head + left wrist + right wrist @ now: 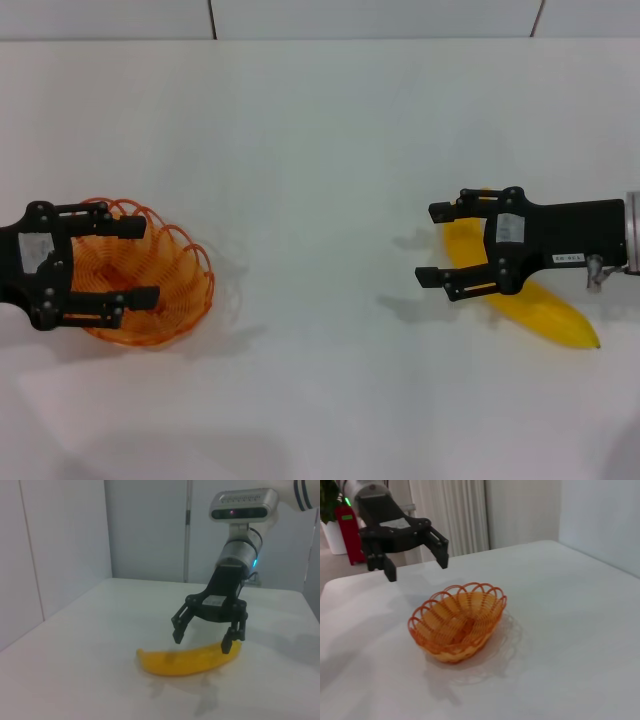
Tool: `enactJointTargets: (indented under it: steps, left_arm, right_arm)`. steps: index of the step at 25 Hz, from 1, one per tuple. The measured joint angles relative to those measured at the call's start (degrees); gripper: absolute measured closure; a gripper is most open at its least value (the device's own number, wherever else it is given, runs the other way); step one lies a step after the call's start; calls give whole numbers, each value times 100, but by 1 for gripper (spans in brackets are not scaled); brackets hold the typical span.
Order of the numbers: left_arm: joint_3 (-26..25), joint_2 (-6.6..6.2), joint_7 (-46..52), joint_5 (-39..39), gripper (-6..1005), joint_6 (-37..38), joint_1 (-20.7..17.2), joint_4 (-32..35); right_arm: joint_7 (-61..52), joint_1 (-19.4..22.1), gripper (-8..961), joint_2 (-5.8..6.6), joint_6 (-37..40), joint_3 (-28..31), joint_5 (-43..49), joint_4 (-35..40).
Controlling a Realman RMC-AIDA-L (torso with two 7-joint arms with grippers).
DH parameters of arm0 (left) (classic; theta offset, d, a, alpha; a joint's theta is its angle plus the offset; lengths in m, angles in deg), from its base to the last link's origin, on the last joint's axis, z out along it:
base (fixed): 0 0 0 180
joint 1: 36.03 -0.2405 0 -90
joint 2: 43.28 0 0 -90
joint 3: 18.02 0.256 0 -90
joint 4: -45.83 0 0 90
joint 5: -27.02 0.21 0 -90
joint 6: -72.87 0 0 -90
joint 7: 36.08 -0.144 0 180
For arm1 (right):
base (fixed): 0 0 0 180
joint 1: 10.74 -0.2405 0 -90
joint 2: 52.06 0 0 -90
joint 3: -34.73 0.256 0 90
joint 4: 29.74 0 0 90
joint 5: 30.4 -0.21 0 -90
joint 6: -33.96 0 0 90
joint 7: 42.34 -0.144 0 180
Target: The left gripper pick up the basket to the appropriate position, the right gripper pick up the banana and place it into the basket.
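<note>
The orange wire basket (185, 285) rests empty on the white table at the left. My left gripper (146, 262) hovers open above its near-left part; the right wrist view shows the left gripper (416, 566) clear of the basket (465, 625), not touching the rim. At the right lies the yellow banana (545, 312). My right gripper (428, 244) is open low over the banana's far end, fingers pointing toward the table's middle. In the left wrist view the right gripper (202, 641) straddles one end of the banana (180, 662), one fingertip close to the peel.
The white table (320, 150) stretches between the two arms. Its far edge meets a pale wall. A red object (347, 530) and a plant stand beyond the table behind the left arm.
</note>
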Motion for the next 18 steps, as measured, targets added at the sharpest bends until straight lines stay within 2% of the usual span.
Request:
enactJointTargets:
  steps: [16, 18]
  left_arm:
    - [0, 6, 50, -22, 225, -85, 0, -28]
    - [-60, 13, 423, -41, 228, -250, 65, -7]
  right_arm:
    - [-28, -53, 61, -31, -72, 9, 152, 0]
    - [-29, -53, 61, -31, -72, 9, 154, 0]
